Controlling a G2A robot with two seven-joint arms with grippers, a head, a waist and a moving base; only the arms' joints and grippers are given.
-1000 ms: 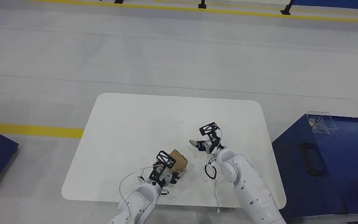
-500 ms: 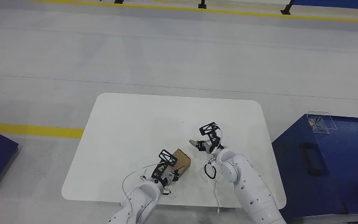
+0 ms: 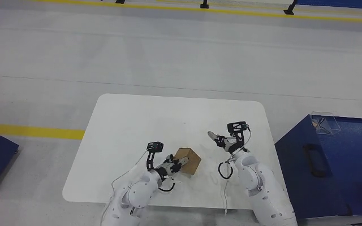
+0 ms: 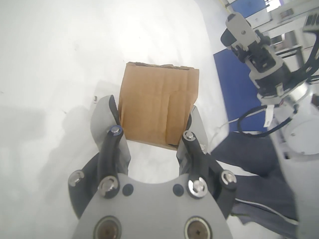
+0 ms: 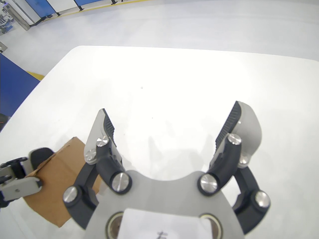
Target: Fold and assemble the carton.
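The brown cardboard carton point(image 3: 188, 160) lies on the white table point(image 3: 169, 113), near its front edge. My left gripper point(image 3: 173, 165) is shut on the carton's near end. In the left wrist view the carton point(image 4: 159, 100) sits between the two fingers point(image 4: 112, 111), which press its sides. My right gripper point(image 3: 215, 137) hovers to the right of the carton, apart from it. It is open point(image 5: 172, 120) with nothing between its fingers. The carton point(image 5: 62, 172) shows beside it in the right wrist view, with the left gripper point(image 5: 17, 177) on its edge.
A blue cabinet point(image 3: 317, 169) stands right of the table, with a clear plastic container point(image 3: 323, 121) on top. The right arm point(image 4: 264, 60) shows beyond the carton in the left wrist view. The table's far half is bare white surface.
The right gripper has moved right, away from the carton. The left arm has swung leftward, and the carton has shifted slightly right and turned in its grip.
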